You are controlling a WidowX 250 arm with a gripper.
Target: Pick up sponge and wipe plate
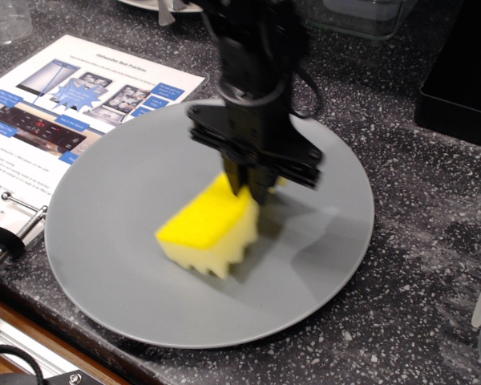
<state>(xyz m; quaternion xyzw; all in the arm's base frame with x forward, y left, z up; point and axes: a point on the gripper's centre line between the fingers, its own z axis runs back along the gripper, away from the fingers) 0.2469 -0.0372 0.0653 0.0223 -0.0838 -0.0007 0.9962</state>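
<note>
Grey plate [128,265] sits flat on dark speckled counter [417,241], nearest rim close to the counter's front edge. Only thing on it: yellow sponge [207,233], roughly at plate centre, slightly toward the far right. Sponge is tilted, bright top face sloping up toward the gripper, paler zigzag side face facing the camera, lower edge down at the plate surface; actual contact is hard to confirm because of motion blur.

Black gripper [251,186] comes down from above over the plate's far half. Fingers narrow, clamped on the sponge's upper far corner; the tips sink into the foam so the gap between them can't be seen. Gripper body blurred, cable loop visible at its right side.

Clear plastic container [361,16] at the top edge, contents not readable. Clear cup [6,20] in the top left corner, looks like nothing inside but cropped. White dish edge [156,5] at top, behind the arm. Black box [465,72] at right, only its side shows, inside hidden.

Printed leaflet [56,112] lies on the counter left of the plate, its right edge tucked under the plate rim. Metal handle [20,220] at the left edge, just beside the plate.
</note>
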